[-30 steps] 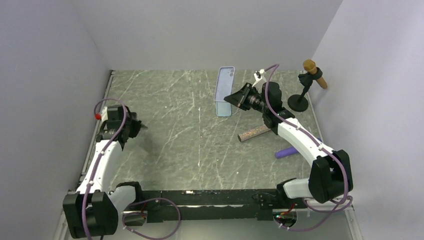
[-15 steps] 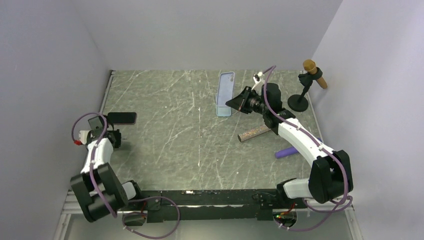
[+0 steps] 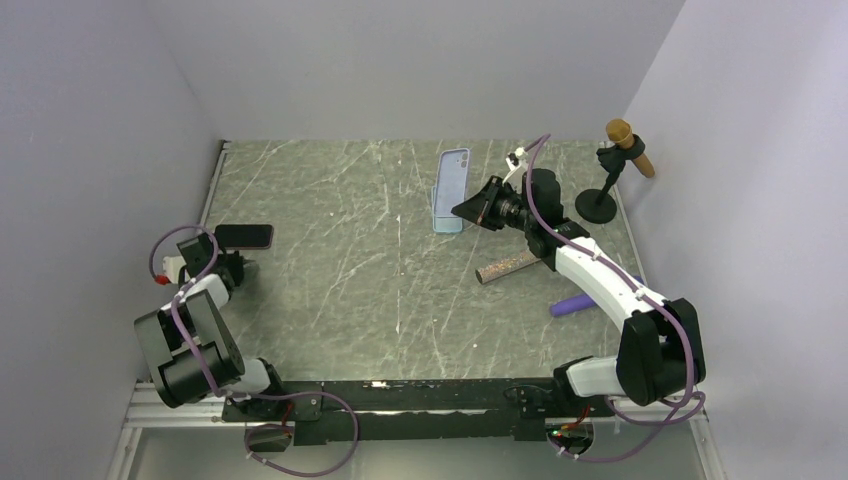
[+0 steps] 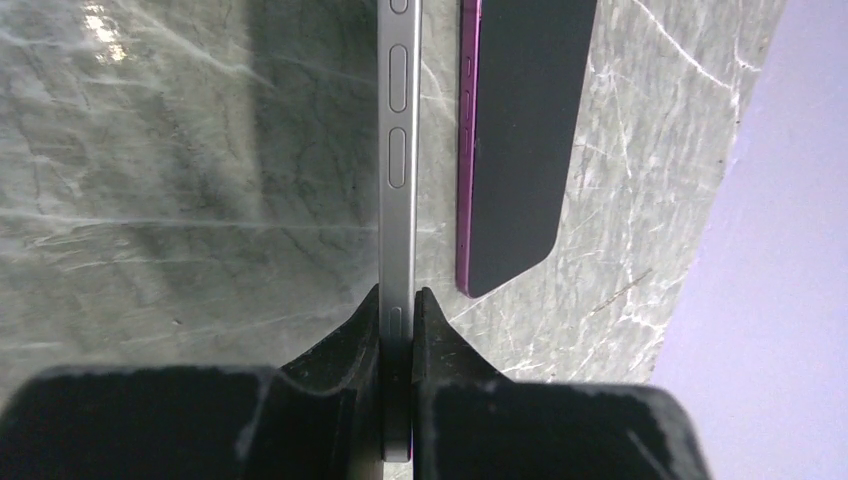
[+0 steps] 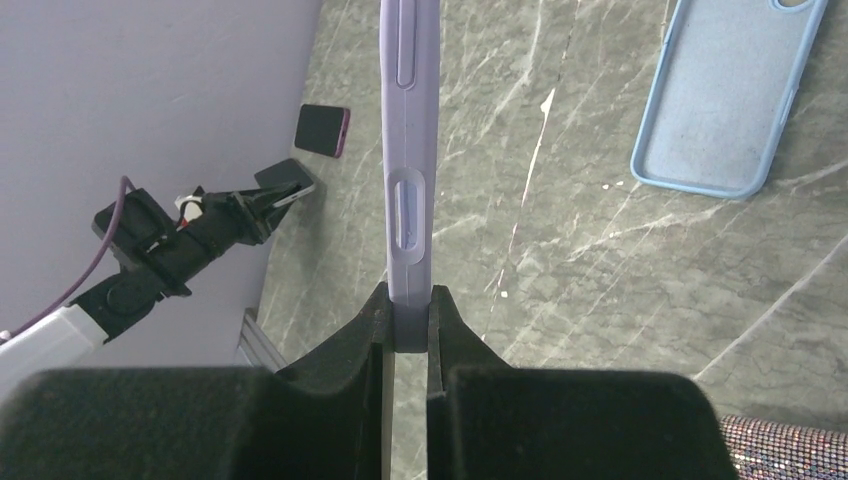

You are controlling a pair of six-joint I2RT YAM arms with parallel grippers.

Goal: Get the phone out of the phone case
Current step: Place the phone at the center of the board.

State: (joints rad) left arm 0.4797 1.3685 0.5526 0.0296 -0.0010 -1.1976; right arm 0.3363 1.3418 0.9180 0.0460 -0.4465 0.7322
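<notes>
No text, brand, number or sign is legible in any view. The silver phone point(image 4: 398, 150) shows only plain, unmarked side buttons along its edge. The lilac phone case point(image 5: 408, 150), the blue case point(image 5: 725, 95) lying on the tabletop point(image 3: 350, 250) and the dark-screened magenta phone point(image 4: 515, 140) carry no readable print.

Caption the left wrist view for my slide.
Left gripper pinches a silver phone edge-on, a dark phone lying flat beside it.
</notes>
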